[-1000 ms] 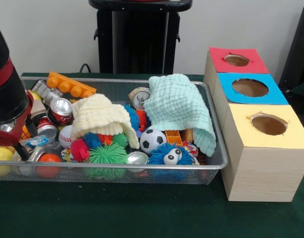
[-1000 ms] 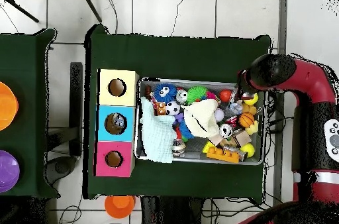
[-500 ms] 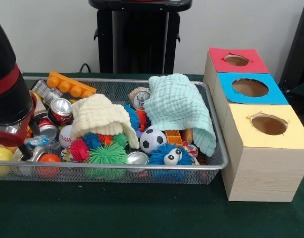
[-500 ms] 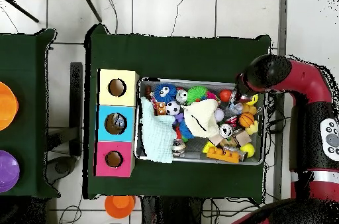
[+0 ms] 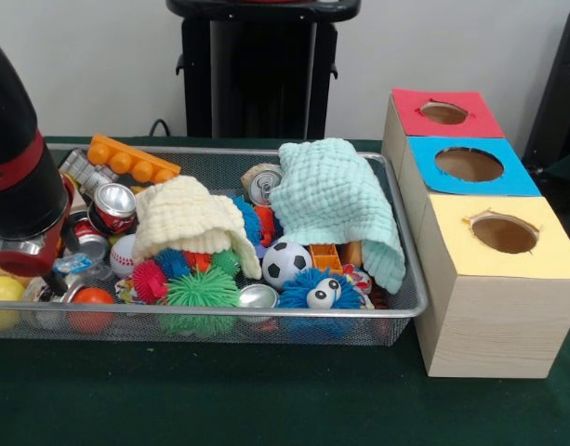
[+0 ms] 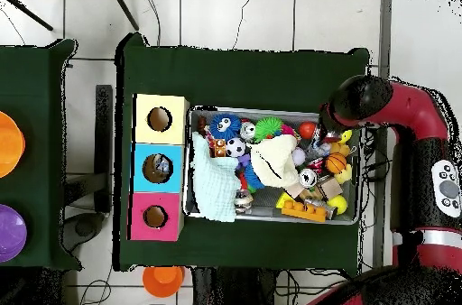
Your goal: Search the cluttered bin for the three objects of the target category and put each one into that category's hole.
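Note:
A wire mesh bin (image 5: 410, 279) holds mixed clutter: a red soda can (image 5: 112, 206), a can top (image 5: 262, 184), a silver can (image 5: 258, 295), a soccer ball (image 5: 286, 263), a baseball (image 5: 125, 255), spiky balls (image 5: 201, 293), an orange block (image 5: 131, 160). A yellow cloth (image 5: 182, 218) and a mint cloth (image 5: 336, 200) cover part of it. My gripper (image 5: 45, 279) hangs low at the bin's left end, beside an orange ball (image 5: 91, 299). From overhead the gripper (image 6: 325, 135) is at the bin's (image 6: 271, 110) right end. Red (image 5: 444, 112), blue (image 5: 469, 164) and yellow (image 5: 504, 234) holes top the boxes.
The three wooden boxes (image 6: 160, 168) stand in a row against the bin's other end. A yellow ball (image 5: 1, 293) lies by my gripper. The bulky arm (image 6: 388, 107) reaches over the bin's corner. An orange tub (image 6: 163, 277) sits on the floor beside the table.
The arm has shifted a little further in over the bin's end and sunk slightly. The objects in the bin have not moved.

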`<state>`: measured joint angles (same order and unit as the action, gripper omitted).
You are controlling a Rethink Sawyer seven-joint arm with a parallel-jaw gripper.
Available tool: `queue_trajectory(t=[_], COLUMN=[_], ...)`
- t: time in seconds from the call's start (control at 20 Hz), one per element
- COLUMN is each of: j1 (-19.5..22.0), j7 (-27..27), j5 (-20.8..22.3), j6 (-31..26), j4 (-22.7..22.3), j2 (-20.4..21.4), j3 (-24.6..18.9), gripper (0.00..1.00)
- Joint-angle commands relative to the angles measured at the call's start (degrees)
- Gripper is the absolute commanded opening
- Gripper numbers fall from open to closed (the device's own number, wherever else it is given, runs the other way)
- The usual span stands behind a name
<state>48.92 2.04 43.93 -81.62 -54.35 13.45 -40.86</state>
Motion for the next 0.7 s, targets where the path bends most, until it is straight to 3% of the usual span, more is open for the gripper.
queue_trajectory(t=[0.05,0.7], j1=[-1.53,-2.08], j7=[-15.90,-16.07], j5=[4.67,5.67], j6=[-6.45,-6.68], j4=[2.26,3.31], j2=[-2.08,-3.06], j3=[3.85,4.99], gripper=[1.00,1.00])
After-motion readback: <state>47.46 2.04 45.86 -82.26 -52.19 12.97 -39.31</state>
